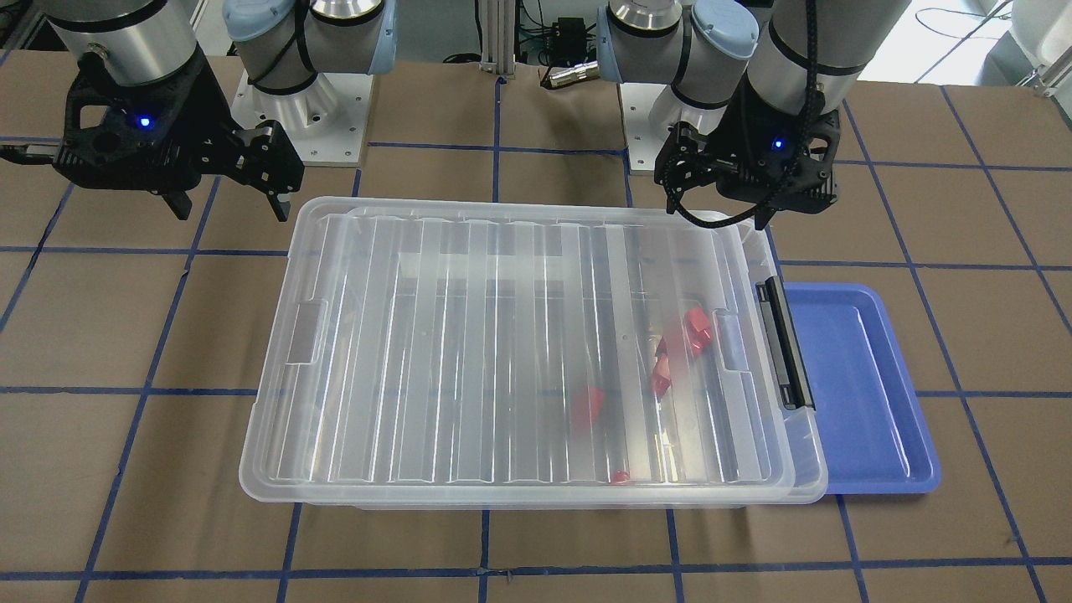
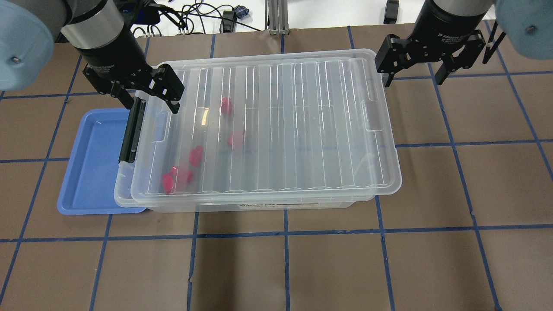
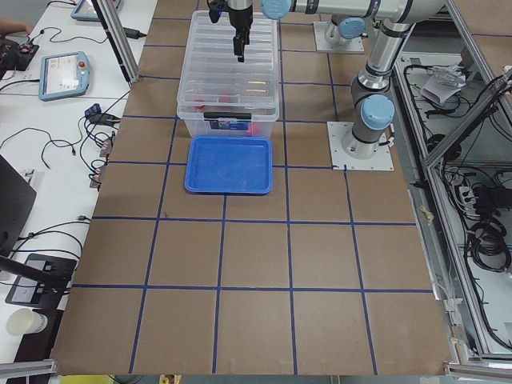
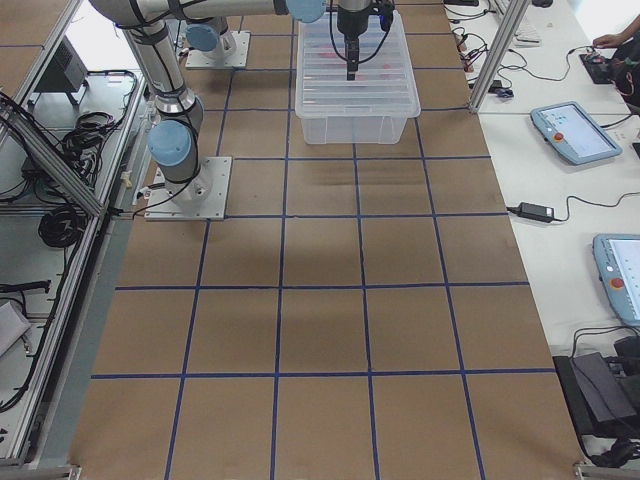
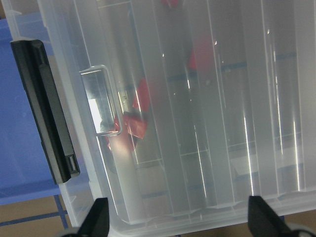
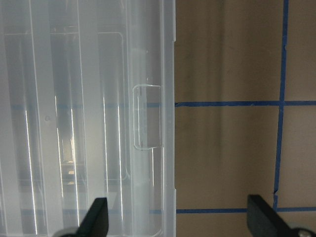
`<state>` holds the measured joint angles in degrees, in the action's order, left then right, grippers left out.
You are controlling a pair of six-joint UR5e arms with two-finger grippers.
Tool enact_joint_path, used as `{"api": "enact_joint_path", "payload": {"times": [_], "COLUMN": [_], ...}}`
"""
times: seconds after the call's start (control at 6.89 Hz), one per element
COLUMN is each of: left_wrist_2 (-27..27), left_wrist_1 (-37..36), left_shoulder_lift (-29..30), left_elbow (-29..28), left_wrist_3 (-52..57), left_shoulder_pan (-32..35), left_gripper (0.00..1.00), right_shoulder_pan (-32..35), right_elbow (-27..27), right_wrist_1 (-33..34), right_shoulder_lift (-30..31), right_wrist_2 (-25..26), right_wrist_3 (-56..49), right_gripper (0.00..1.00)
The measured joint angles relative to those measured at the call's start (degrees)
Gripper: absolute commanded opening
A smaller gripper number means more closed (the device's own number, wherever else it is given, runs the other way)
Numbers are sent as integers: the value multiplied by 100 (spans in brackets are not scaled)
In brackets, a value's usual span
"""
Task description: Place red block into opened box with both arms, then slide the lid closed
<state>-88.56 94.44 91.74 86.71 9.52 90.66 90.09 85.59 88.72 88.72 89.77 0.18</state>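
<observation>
The clear box stands mid-table, its black bar facing the blue tray. The ridged lid lies flat on it, shifted slightly towards my right, so a narrow strip of rim shows by the bar. Several red blocks lie inside and show blurred through the lid. My left gripper hovers open over the lid's corner near the bar and holds nothing. My right gripper is open over bare table, just past the lid's opposite far corner.
An empty blue tray lies against the box's bar end, partly tucked under it. Both arm bases stand on my side of the box. Cables lie along the far edge.
</observation>
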Motion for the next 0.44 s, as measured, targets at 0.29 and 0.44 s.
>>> {"api": "enact_joint_path", "payload": {"times": [0.29,0.44], "left_wrist_2": [16,3], "left_wrist_1": [-23,-46], "left_shoulder_lift": [110,125], "left_elbow": [-38,-21], "left_wrist_3": [3,3], "left_shoulder_pan": [-38,-27], "left_gripper": [100,100], "right_shoulder_pan": [-14,-21], "right_elbow": [14,20], "right_wrist_1": [2,4], "right_shoulder_lift": [-7,-7], "right_wrist_2": [-28,-37], "right_wrist_3": [-6,-8], "right_gripper": [100,100]}}
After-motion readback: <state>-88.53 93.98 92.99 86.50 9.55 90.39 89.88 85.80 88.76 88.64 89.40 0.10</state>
